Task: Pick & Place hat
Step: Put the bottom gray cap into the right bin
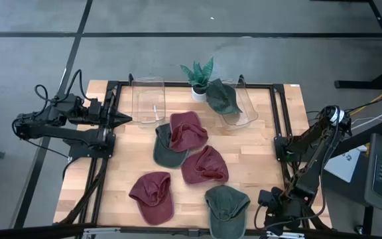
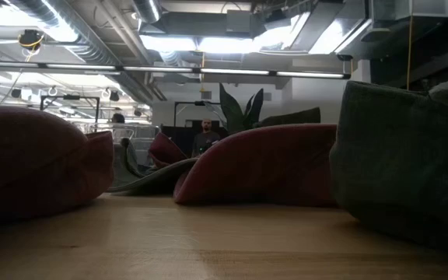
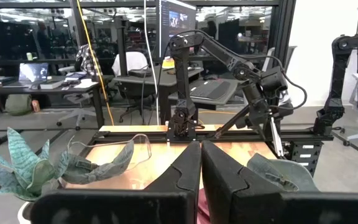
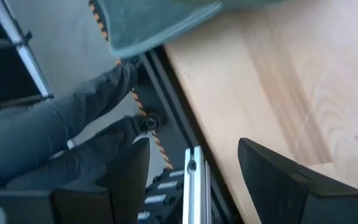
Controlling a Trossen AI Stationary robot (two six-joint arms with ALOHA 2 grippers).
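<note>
no hat is held right now, so this reads as the gap between picks: one green hat (image 1: 223, 97) already sits in the right clear bin (image 1: 244, 114) at the far edge of the table (image 1: 257, 156), the left clear bin (image 1: 148, 101) looks empty, and five hats lie loose on the wood. they are a red hat (image 1: 188, 130) overlapping a dark green hat (image 1: 166, 147) in the middle, another red hat (image 1: 205, 164) just near of them, a red one (image 1: 153, 196) at the near left, and a green one (image 1: 225, 207) at the near edge. the left gripper (image 1: 123, 119) hovers at the far left beside the left bin, fingers (image 3: 185, 174) pressed together, holding nothing. the right gripper (image 4: 194, 174) hangs low at the near right corner, fingers spread wide and empty, close to the near green hat. next move likely calls for the right arm to swing left over that hat and come down on its crown. high view alone gives the full layout and both bins. right wrist view shows the table edge, a green brim (image 4: 154, 25) and a person's legs (image 4: 55, 137) beside the table, absent from the high view. low view shows only hats up close, no grippers.
</note>
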